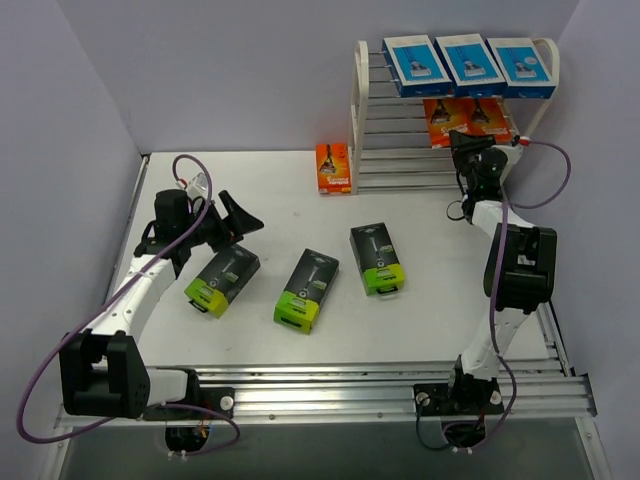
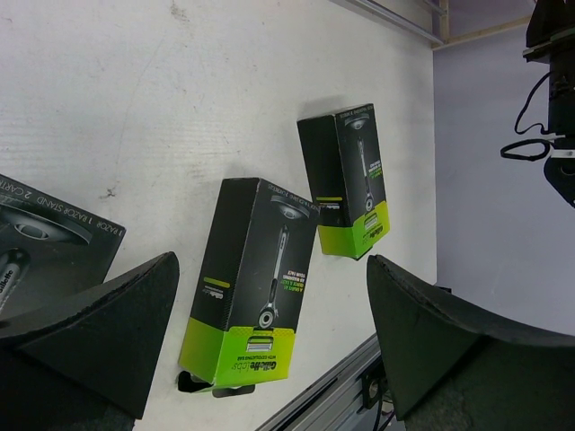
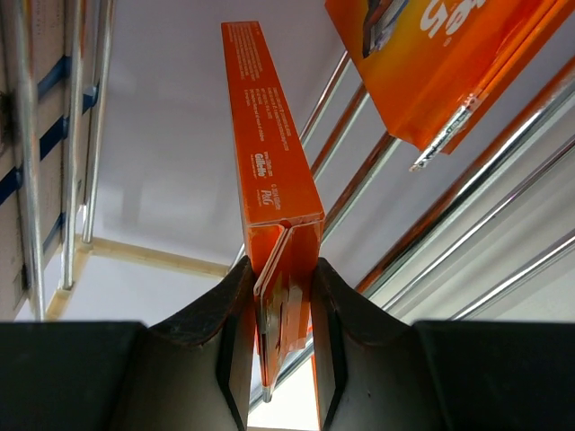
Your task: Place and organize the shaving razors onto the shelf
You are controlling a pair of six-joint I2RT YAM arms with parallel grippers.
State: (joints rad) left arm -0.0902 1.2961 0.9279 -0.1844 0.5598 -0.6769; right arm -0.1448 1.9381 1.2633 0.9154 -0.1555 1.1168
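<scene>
Right gripper [image 3: 280, 296]: mine, clamped on an orange pack [image 3: 269, 153] at the shelf [image 1: 357, 100] front.
Left gripper [image 1: 236, 216]: mine, spread wide, holding nothing, well away from the shelf, near black packs [image 2: 256, 278].

The shelf [image 1: 358, 110] is showing a smooth cream plastic frame, and its rods [image 3: 74, 162] are gleaming as polished silvery metal. The orange pack [image 3: 265, 135] is looking like smooth printed card with a slight sheen. The black pack [image 2: 256, 269] at mid-frame is catching soft glare. The table [image 2: 135, 90] is looking matt white and lightly scuffed. The left gripper [image 2: 271, 265] is showing fingers [image 2: 90, 341] of matt black, faintly grainy plastic.
</scene>
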